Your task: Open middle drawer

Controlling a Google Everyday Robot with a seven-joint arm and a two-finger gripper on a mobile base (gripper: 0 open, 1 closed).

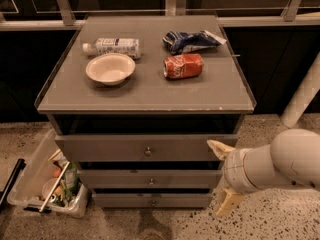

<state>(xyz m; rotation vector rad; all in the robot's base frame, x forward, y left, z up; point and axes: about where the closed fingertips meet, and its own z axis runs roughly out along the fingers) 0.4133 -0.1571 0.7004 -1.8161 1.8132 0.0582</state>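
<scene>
The grey cabinet has three stacked drawers. The middle drawer is a flat grey front with a small round metal knob at its centre, and it looks shut. The taller top drawer is above it and the slim bottom drawer is below. My gripper is open at the right end of the drawer fronts. One cream finger is by the top drawer and the other finger is by the bottom drawer. It touches no knob.
On the cabinet top lie a white bowl, a plastic bottle, a red can and a blue chip bag. A clear bin of clutter stands on the floor at the left. A white post stands at the right.
</scene>
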